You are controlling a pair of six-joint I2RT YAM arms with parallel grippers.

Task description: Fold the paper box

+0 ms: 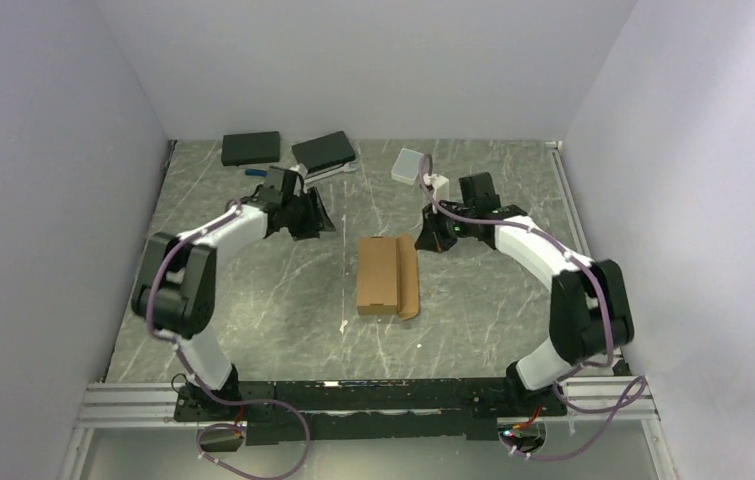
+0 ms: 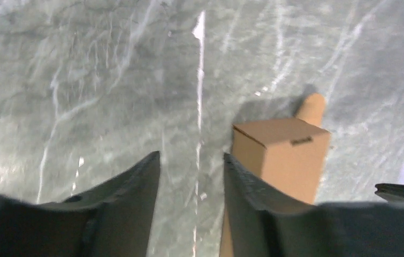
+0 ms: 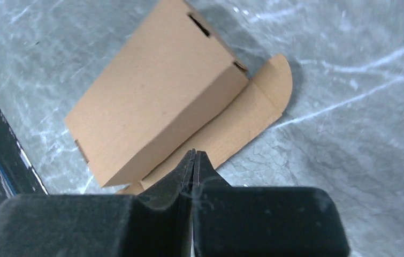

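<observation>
Paper box (image 1: pixel 386 277) of plain brown cardboard lies at the centre of the top view on the grey marbled table (image 1: pixel 253 300). It is closed into a small rectangular shape, with one round-cornered flap (image 3: pixel 256 104) spread flat on the surface along its right side.

The left gripper (image 1: pixel 313 215) hangs to the upper left of the box, well apart from it. In the left wrist view its two dark fingers (image 2: pixel 135 182) stand parted by a moderate gap with nothing between them, and the box shows at the right of centre beyond them.

The right gripper (image 1: pixel 431 238) sits near the box's upper right corner. Its wrist camera shows the fingertips (image 3: pixel 194 160) pressed tightly together and holding nothing. Their tips point at the edge of the loose flap, and whether they touch it cannot be told.

Two flat black boxes (image 1: pixel 251 148) (image 1: pixel 323 150) lie at the upper left of the table. A small translucent white plastic case (image 1: pixel 409 165) rests at the upper centre, just beyond the right arm.
</observation>
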